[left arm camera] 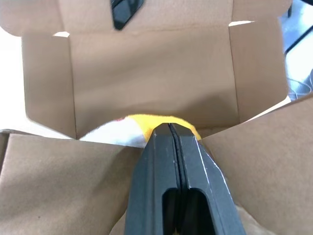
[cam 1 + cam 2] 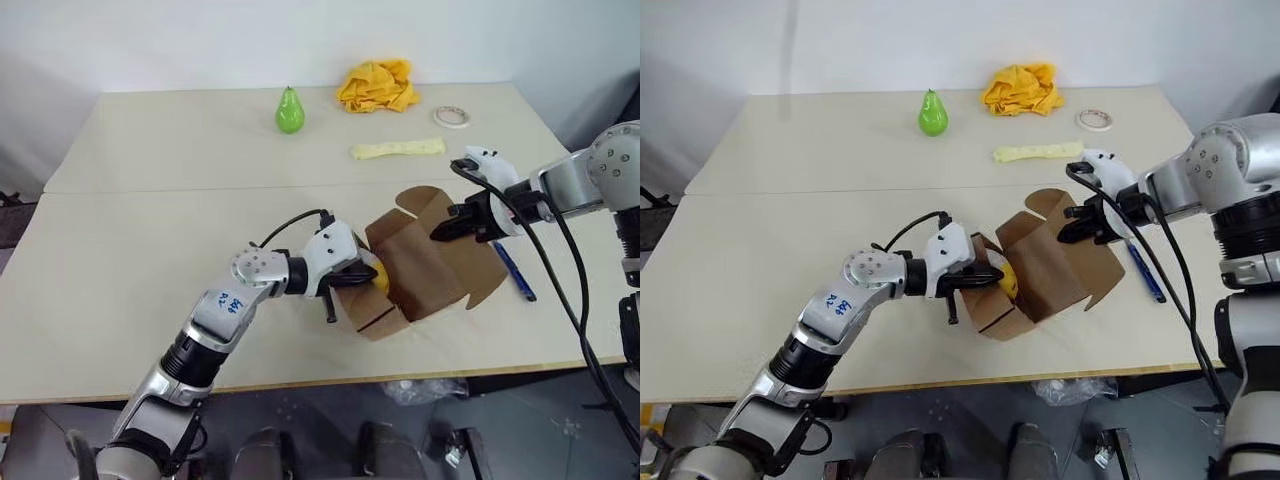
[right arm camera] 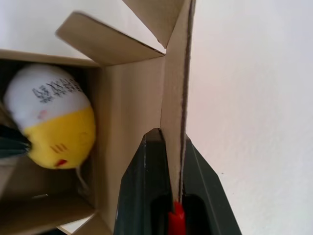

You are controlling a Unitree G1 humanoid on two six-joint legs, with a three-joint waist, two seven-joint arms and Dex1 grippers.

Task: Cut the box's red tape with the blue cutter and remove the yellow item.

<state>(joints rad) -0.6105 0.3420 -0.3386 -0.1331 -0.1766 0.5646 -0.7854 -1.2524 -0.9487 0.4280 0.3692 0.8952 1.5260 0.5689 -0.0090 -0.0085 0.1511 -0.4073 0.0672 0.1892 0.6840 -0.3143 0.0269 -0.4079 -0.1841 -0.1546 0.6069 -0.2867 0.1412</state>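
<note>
Right wrist view shows the right pincer pinching the edge of a flap of the small brown cardboard box, a sliver of red tape showing low between its black fingers. Inside the open box lies the small round yellow soft ball with red face marks and a white part bearing dark print. From the head camera, the box sits open near the front of the pale worktop, its flaps spread, the ball at its left opening. The left pincer is pressed together with nothing between its fingers, its tips at that opening, touching the ball or just short of it. A slim blue pen-shaped cutter lies on the worktop just right of the box. Farther back stand a green pear, a crumpled yellow-orange cloth, a long pale yellow strip and a roll of tape.
</note>
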